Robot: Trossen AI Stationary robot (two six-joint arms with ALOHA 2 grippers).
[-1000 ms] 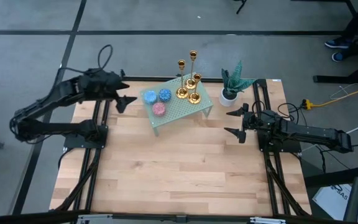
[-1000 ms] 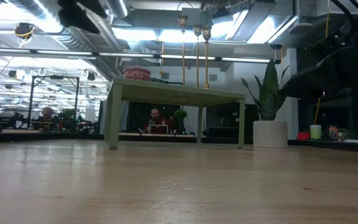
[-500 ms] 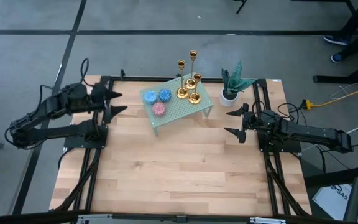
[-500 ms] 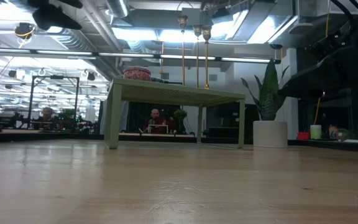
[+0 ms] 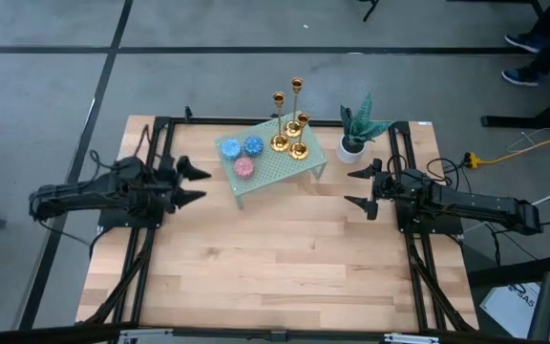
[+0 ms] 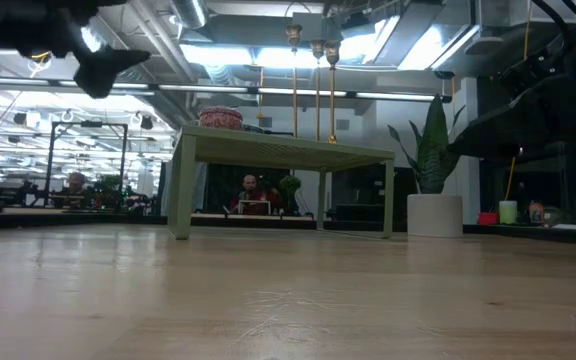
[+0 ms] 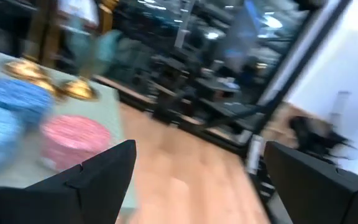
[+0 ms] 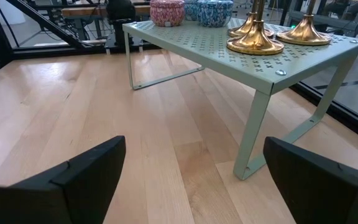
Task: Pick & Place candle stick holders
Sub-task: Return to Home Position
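1. The three gold candle stick holders (image 5: 281,141) stand upright and close together on the upper right part of the green perforated shelf (image 5: 273,174), at the upper centre of the high view. Three scented candles (image 5: 243,167) sit on the shelf's left end.
2. The left gripper (image 5: 206,184), centre-left, hangs over the wooden table (image 5: 285,258) near its left edge. Its fingers are spread wide and hold nothing.
3. The right gripper (image 5: 349,187), centre-right just below the potted plant (image 5: 352,145), is likewise wide open and empty.
4. Placing looks finished, so the step in hand is likely parking the arms.
5. The next move probably needs no grasp: fold the left arm to mirror the right, keeping clear of the shelf.
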